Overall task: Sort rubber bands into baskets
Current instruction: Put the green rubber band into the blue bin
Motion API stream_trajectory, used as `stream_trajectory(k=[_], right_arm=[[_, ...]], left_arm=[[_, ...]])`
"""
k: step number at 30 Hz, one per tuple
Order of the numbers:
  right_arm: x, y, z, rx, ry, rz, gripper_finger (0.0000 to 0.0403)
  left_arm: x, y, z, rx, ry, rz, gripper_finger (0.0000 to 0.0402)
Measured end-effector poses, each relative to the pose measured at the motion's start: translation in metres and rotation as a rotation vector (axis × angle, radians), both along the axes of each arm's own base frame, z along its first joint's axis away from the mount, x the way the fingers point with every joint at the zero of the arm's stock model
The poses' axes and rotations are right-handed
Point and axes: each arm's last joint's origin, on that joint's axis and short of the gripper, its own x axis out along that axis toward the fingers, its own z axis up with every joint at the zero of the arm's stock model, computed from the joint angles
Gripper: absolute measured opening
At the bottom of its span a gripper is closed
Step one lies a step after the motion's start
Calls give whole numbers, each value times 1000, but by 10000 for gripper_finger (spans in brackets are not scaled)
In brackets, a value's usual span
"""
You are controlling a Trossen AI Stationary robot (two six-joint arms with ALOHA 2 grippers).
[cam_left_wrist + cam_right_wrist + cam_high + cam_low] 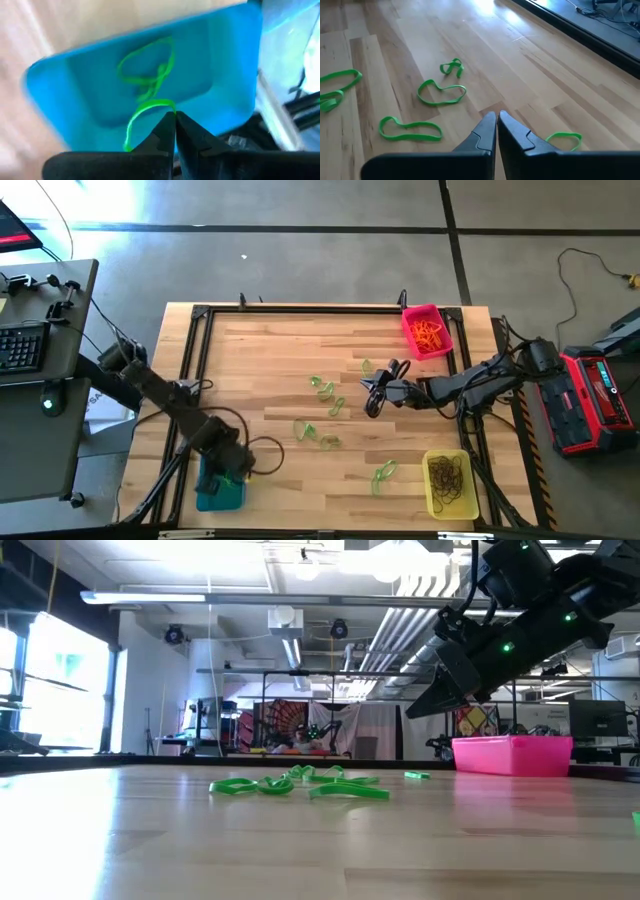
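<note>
Rubber bands (325,412) of bright green, thin and floppy, lie scattered as irregular loops over the middle of the wooden table (270,360); all positions below are given relative to the teal basket (218,494), which sits at the table's near-left corner. Directly above that basket hangs the left gripper (174,116), its two dark fingers pressed together on one green band (145,112) that curls out from the tips, while a second green band (150,67) already lies knotted on the basket's smooth, glossy floor. Far to the right of the teal basket, at the near-right corner, stands the yellow basket (450,483) holding a dark tangle of bands; at the far-right corner stands the pink basket (427,330) with orange ones. The right gripper (496,120), fingers together and apparently holding nothing, hovers over the loose green bands, well to the right of the teal basket. The step in hand appears to be the release: judged from these views, the left fingers should part only while squarely over the basket's floor and low within its shallow walls, since so light and springy a loop may cling to a fingertip or bounce over the rim. The matte plank surface contrasts with the moulded plastic, whose rounded corners and low rim offer little containment.
</note>
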Motion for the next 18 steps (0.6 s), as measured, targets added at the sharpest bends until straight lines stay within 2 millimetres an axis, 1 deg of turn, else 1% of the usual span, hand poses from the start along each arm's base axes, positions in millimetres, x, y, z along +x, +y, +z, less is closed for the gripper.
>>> stream_trajectory(k=[4, 6, 11, 18], right_arm=[[0, 0, 0, 6, -3, -2, 7], [0, 0, 0, 8, -3, 0, 7], [0, 0, 0, 8, -3, 0, 7], [0, 0, 0, 8, -3, 0, 7]], left_arm=[[-4, -14, -15, -54, -59, 15, 0], [-6, -16, -23, -61, -75, 24, 0], [-12, -15, -38, -6, -96, 35, 0], [-25, -7, -59, 60, -64, 21, 0]])
